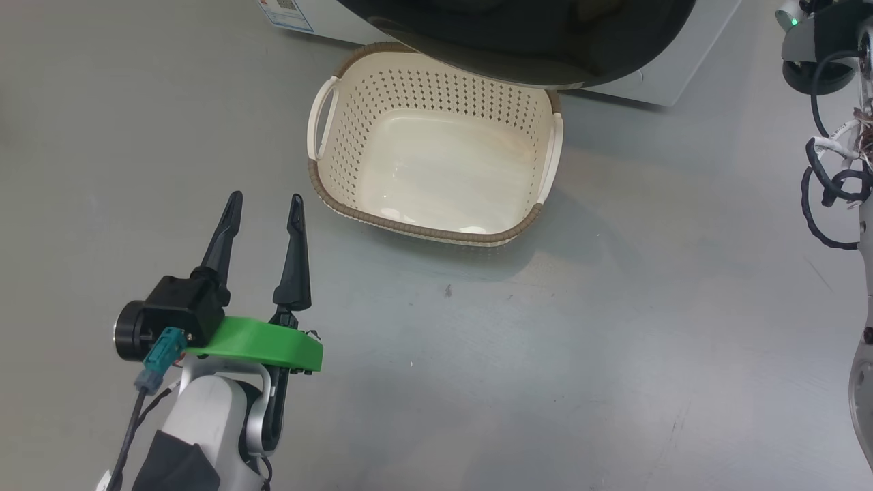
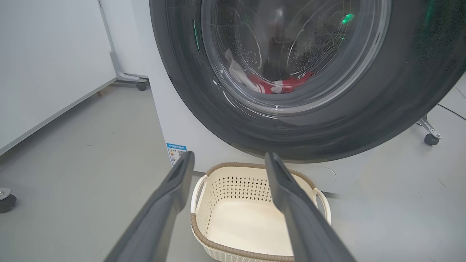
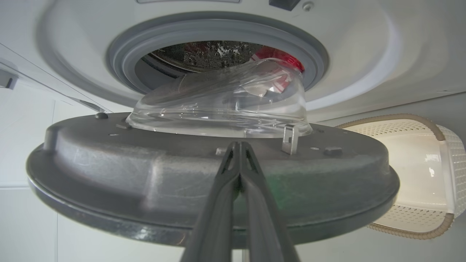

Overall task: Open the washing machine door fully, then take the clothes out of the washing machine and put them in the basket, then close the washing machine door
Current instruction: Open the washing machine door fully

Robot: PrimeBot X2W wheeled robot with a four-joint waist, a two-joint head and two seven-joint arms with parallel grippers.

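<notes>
The washing machine door (image 1: 518, 34) stands partly open, its black ring hanging over the far rim of the cream basket (image 1: 423, 230) on the floor. Through the door's glass (image 2: 291, 54) the red and white clothes (image 2: 280, 85) lie in the drum. My left gripper (image 1: 266, 196) is open and holds nothing, low and left of the basket (image 2: 218, 247). My right gripper (image 3: 238, 145) is shut on nothing, its tips at the door's grey inner face (image 3: 145, 174), just left of the metal latch (image 3: 289, 138). The clothes (image 3: 280, 58) show red behind the glass bowl.
The white washing machine (image 2: 189, 131) carries a blue label (image 2: 175, 153) low on its front. A white panel on castors (image 2: 141, 86) stands to the left, and another castor (image 2: 431, 139) is on the right. My right arm's cables (image 1: 825, 184) hang at the right edge.
</notes>
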